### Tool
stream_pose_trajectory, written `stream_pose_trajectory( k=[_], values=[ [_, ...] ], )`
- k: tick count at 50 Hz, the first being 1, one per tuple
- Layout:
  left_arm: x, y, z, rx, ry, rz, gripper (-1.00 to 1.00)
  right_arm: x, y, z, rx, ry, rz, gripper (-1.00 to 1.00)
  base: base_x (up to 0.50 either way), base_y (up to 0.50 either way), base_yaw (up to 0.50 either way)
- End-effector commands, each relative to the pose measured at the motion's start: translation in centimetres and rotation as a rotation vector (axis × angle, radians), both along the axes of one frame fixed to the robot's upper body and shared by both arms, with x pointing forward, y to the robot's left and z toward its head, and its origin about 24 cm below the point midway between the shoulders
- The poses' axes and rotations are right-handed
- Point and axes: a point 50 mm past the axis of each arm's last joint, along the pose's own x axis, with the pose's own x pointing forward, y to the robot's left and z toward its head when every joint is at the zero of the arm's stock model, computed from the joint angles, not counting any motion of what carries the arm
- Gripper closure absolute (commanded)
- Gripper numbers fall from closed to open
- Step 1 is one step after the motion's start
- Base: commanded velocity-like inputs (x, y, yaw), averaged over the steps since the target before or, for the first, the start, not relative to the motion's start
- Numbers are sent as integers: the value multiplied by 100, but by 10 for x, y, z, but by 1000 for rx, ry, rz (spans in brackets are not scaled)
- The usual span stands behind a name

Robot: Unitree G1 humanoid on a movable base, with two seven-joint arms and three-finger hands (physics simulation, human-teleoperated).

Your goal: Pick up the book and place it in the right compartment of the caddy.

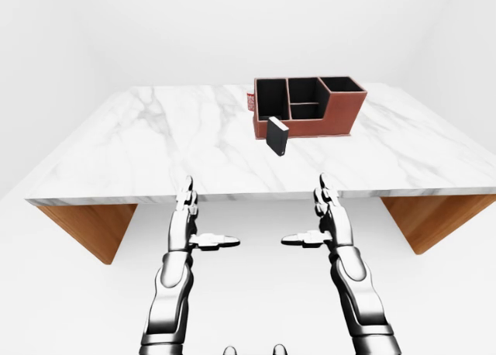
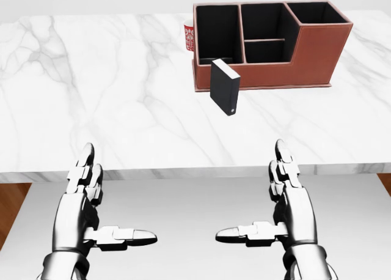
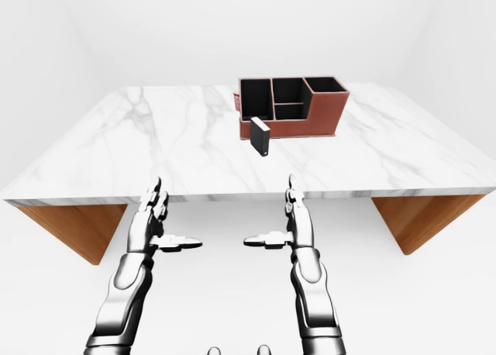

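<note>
Hovering hands: left hand [image 2: 85, 210] and right hand [image 2: 287, 206] hang low in the head view, short of the bench [image 2: 91, 109] edge, palms facing each other.
Fingers: spread on both, thumbs pointing inward, holding nothing.
Book [image 2: 224, 87]: upright on the marble, well apart from the fingers, above and between them.
Caddy [image 2: 311, 57]: just beyond the book, its compartments dark inside.
Red can [image 2: 189, 38]: beside the caddy's left wall.

Table [image 2: 91, 96]: white marble top w/ grey veins, orange-brown wood underneath; caddy [image 2: 317, 54]: reddish-brown outside, black inside; book [image 2: 223, 87]: black; small red-white patterned obj [image 2: 189, 38] behind caddy; both hands [image 2: 91, 200] [image 2: 287, 197]: silver-grey metal.
</note>
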Motion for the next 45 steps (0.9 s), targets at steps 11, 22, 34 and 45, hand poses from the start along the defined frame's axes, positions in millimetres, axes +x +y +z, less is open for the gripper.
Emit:
stream_pose_trajectory(
  k=[11,22,34,45],
  values=[
    [2,7,0,-5,-14,-1,-100,0,-4,-5,17,5,20,-100,0,0,0],
    [2,8,0,-6,-16,5,-100,0,-2,-7,22,20,34,-100,0,-6,0],
    [2,9,0,-6,-14,15,-100,1,-1,-9,19,29,37,-100,0,-28,0],
    [1,8,0,-8,-14,13,-100,0,-1,-9,13,26,40,-100,0,-28,0]
  ],
)
